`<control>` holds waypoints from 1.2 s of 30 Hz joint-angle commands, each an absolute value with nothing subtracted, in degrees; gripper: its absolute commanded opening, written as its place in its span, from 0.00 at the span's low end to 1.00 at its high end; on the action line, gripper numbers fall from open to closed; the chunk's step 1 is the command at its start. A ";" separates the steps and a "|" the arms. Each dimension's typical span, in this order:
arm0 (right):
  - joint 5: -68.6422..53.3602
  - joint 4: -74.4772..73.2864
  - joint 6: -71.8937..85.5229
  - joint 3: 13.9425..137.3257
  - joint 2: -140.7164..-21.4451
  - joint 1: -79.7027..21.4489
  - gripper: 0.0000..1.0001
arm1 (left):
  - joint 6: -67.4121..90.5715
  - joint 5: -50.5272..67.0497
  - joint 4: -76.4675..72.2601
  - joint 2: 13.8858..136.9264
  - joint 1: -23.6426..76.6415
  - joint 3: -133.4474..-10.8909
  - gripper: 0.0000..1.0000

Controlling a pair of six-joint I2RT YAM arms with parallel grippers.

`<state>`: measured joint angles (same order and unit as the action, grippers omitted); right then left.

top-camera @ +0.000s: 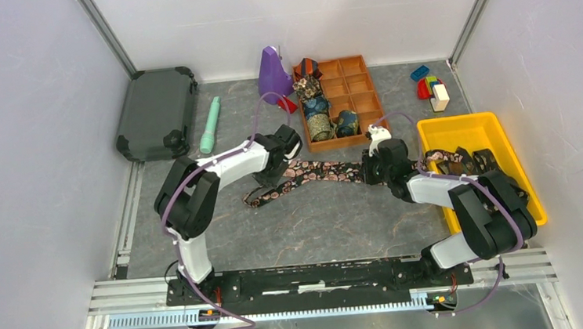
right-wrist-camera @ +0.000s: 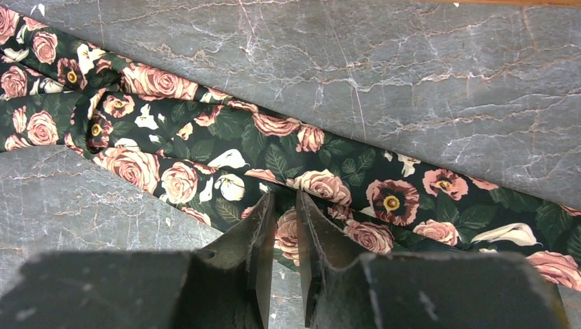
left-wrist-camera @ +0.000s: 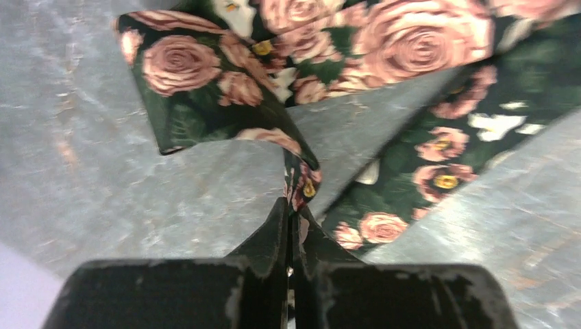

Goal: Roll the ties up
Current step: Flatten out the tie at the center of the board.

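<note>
Left gripper (left-wrist-camera: pixel 293 205) fingers fill the bottom of its wrist view, pressed tight together and pinching a raised fold of the rose-patterned tie (left-wrist-camera: pixel 384 41), and the cloth fans away from the tips toward 11 and 1 o'clock! Over at the right gripper (right-wrist-camera: pixel 284 205), the tips sit at the tie's near edge with a narrow gap between them, and whether they nip the cloth I cannot tell. From above, the tie stretches across the grey table (top-camera: pixel 317 225) between both grippers, with the wooden tray (top-camera: pixel 362 100) of rolled ties (top-camera: pixel 318 123) at its 12 o'clock.
</note>
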<state>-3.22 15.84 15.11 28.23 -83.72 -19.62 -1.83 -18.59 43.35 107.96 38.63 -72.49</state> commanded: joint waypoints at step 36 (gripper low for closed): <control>-3.08 6.42 13.68 27.88 -88.86 -18.27 0.10 | 62.81 26.45 6.59 58.97 -27.24 -35.73 0.50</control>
